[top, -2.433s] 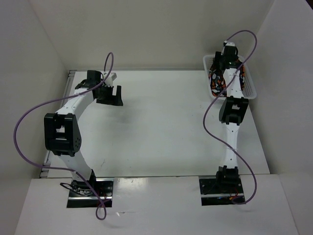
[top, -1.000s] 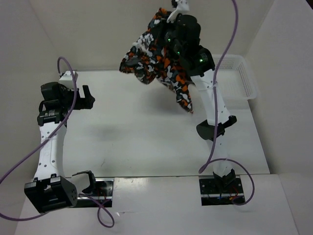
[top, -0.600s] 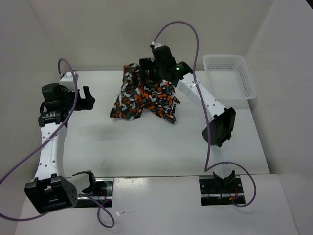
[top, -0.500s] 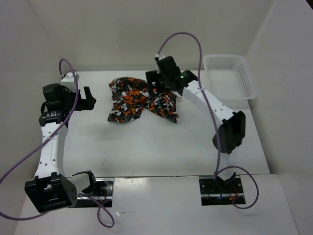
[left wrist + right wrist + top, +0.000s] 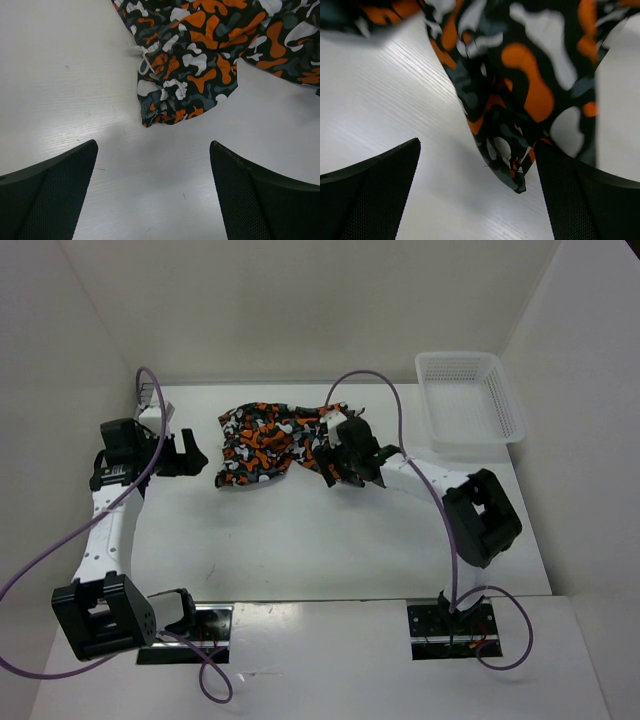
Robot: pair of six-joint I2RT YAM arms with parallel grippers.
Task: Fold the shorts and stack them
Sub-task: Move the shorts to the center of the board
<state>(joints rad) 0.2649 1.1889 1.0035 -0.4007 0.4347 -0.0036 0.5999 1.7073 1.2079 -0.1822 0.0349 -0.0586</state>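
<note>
We saw shorts [image 5: 262, 442] lying crumpled on table [image 5: 300, 530], far centre, unfolded. Right gripper [image 5: 340, 455] sat low over shorts' right edge, fingers spread wide, gripping nothing; in wrist view hem corner lay between them. Left gripper [image 5: 192, 454] hung just left of shorts, fingers likewise apart, empty. White mesh basket [image 5: 505, 420] stood far right, well apart.

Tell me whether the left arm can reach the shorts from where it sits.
Probably yes. The left gripper is open and faces a bunched corner of the shorts, with only bare table between them.
</note>
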